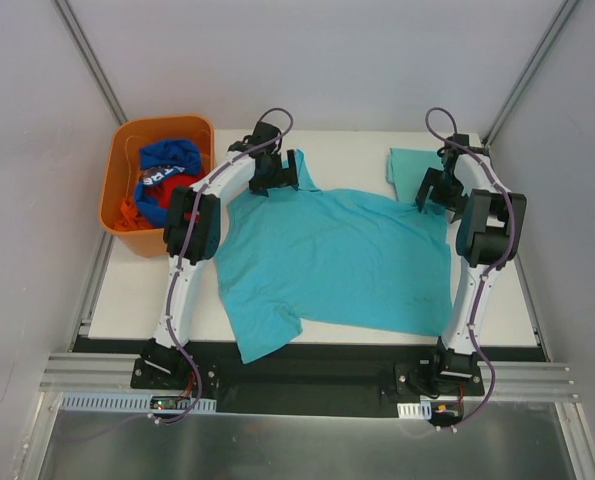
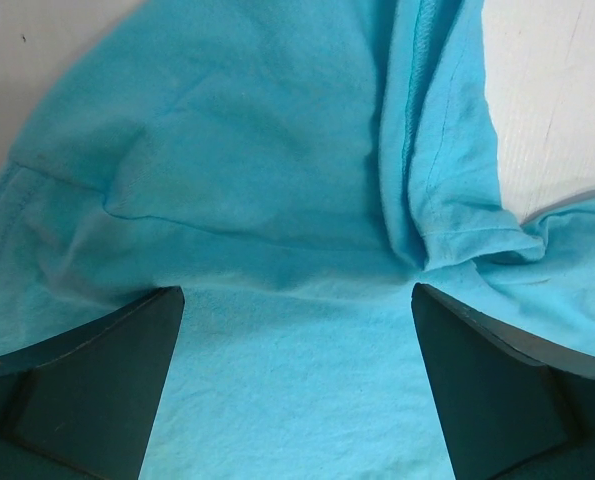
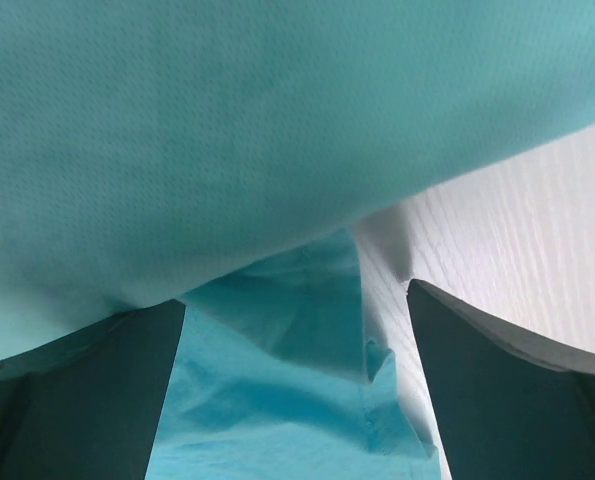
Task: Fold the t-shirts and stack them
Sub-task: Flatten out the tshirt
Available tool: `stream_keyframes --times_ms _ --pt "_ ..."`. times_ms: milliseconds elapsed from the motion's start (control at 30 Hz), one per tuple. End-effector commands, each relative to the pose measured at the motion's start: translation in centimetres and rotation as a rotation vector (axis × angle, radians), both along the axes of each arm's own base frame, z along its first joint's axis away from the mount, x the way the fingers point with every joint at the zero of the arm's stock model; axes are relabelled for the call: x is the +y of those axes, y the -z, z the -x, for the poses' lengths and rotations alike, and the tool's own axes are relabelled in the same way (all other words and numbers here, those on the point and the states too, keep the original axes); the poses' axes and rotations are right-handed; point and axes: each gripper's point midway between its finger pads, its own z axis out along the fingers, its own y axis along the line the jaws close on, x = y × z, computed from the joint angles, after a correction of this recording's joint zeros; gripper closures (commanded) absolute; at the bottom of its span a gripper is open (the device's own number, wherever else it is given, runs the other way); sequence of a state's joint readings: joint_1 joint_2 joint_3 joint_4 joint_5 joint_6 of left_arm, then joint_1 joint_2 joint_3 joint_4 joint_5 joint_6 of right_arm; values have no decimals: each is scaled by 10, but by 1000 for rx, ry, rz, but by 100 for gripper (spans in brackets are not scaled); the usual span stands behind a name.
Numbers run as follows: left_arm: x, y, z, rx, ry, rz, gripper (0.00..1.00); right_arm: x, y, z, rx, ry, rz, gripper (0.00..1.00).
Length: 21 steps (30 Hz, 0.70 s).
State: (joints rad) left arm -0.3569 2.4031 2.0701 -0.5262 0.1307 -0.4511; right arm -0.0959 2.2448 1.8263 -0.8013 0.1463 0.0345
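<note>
T-shirt [image 1: 337,260] flat, shoulders left, hem right, left end effector [image 1: 273,178] and right end effector [image 1: 432,192] spread

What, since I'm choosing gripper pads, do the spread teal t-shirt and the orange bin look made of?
The spread teal t-shirt looks like thin, soft knit fabric, probably cotton, with a matte finish: it creases softly, and the left wrist view shows a stitched seam. The orange bin is likely moulded plastic: smooth walls, uniform colour, rounded corners.

t-shirt [image 1: 337,260] covering table [image 1: 127,290] centre, orange bin [image 1: 110,195] in far-left corner, front-left bare
</note>
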Motion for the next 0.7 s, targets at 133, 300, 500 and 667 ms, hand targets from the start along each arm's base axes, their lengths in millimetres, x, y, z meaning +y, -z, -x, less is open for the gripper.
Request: stream_keyframes --times_ms 133,300,500,667 --pt "13 -9 -20 -21 -21 14 1 -16 0 -43 -41 -42 26 2" --pt "-4 -63 -37 -131 37 89 1 -17 -42 -52 -116 -47 36 2" --pt "-24 -166 18 -286 134 76 1 -15 -102 6 -201 53 65 3" --pt "-22 -209 124 -347 171 1 1 1 -129 90 -274 132 31 3"
